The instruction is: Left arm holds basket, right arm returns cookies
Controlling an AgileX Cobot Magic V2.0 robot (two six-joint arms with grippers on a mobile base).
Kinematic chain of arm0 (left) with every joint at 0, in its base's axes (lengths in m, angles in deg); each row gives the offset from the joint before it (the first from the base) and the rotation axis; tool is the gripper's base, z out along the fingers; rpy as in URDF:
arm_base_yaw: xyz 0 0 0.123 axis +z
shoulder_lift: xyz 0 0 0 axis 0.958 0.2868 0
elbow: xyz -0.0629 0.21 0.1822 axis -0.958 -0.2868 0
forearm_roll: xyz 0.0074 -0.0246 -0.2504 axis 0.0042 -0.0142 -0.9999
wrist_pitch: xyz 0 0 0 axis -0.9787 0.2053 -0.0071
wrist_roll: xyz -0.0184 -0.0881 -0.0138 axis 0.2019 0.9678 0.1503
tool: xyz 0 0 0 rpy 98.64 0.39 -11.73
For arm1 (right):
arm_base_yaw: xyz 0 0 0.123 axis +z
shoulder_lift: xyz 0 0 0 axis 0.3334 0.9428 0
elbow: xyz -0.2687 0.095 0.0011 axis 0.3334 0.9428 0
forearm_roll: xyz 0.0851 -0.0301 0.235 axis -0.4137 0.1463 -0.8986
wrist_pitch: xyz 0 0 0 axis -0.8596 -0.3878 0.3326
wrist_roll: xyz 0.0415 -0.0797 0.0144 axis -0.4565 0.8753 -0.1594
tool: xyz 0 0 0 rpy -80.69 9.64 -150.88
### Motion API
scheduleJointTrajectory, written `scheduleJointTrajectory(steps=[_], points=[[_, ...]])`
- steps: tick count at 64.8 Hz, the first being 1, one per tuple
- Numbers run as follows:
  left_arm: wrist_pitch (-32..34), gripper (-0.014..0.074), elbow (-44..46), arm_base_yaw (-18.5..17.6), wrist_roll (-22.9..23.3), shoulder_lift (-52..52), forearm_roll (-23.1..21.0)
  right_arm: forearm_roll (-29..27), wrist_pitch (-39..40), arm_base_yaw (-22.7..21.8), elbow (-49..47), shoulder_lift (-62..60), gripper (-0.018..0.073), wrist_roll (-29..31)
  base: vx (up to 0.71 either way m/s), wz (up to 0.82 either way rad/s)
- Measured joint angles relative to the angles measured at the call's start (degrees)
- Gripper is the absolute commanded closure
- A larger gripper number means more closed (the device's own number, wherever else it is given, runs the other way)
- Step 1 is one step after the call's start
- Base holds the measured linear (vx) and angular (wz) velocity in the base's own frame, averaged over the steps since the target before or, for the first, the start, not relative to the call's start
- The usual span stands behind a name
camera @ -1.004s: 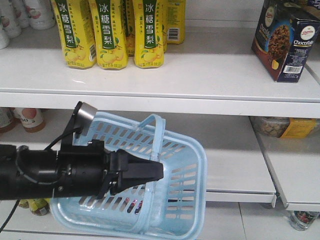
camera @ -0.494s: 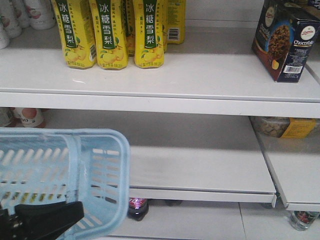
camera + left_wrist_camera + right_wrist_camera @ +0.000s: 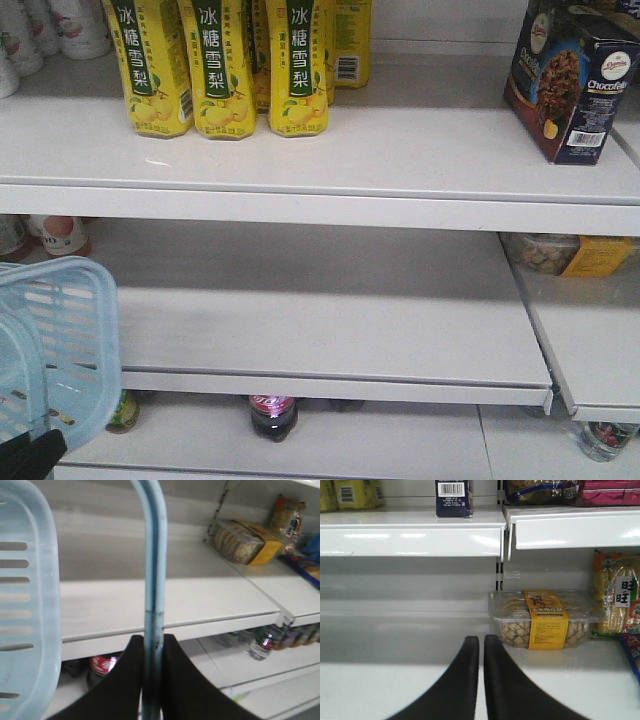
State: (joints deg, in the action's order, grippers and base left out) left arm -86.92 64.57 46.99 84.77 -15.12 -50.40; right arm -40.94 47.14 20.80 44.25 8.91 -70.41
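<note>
The light blue basket (image 3: 60, 350) hangs at the front view's left edge, only its right end in frame. My left gripper (image 3: 152, 639) is shut on the basket's hoop handle (image 3: 152, 555), and the slotted basket wall (image 3: 25, 605) shows at the left of the left wrist view. A black bit of the left arm (image 3: 30, 456) shows in the bottom left corner. The cookies box (image 3: 570, 80) stands on the upper shelf at the right, and its barcode side (image 3: 453, 497) also shows in the right wrist view. My right gripper (image 3: 481, 640) is shut on nothing, low in front of the middle shelf.
Yellow drink cartons (image 3: 220, 70) stand on the upper shelf at the left. A clear snack tub with a yellow label (image 3: 545, 620) sits on the middle shelf to the right of my right gripper. Bottles (image 3: 272, 415) stand below the lower shelf edge (image 3: 330, 385).
The left arm and the basket have swung left and down, almost out of the front view. The cookies box has stayed on the upper shelf.
</note>
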Motion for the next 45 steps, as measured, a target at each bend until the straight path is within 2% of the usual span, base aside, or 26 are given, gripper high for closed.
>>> scheduleJointTrajectory(steps=[4, 8, 14, 23, 31, 45], points=[[3.5, 0.0602, -2.6, 1.0, 1.3, -1.6, 3.7, 0.0, 0.0, 0.0, 0.0, 0.0, 0.0570, 0.0, 0.00, 0.00], [5.2, 0.0602, -3.8, 3.6, 2.1, -3.3, 5.1, 0.0, 0.0, 0.0, 0.0, 0.0, 0.0570, 0.0, 0.00, 0.00], [5.2, 0.0602, -4.1, 8.7, 2.7, -5.9, 6.8, 0.0, 0.0, 0.0, 0.0, 0.0, 0.0570, 0.0, 0.00, 0.00], [4.1, 0.0602, -4.2, 17.1, 3.7, -9.7, 12.0, 0.0, 0.0, 0.0, 0.0, 0.0, 0.0570, 0.0, 0.00, 0.00], [2.6, 0.0602, -4.2, 22.3, 8.2, -13.3, 18.3, 0.0, 0.0, 0.0, 0.0, 0.0, 0.0570, 0.0, 0.00, 0.00], [0.8, 0.0602, -4.2, 25.2, 18.3, -16.3, 27.8, 0.0, 0.0, 0.0, 0.0, 0.0, 0.0570, 0.0, 0.00, 0.00]])
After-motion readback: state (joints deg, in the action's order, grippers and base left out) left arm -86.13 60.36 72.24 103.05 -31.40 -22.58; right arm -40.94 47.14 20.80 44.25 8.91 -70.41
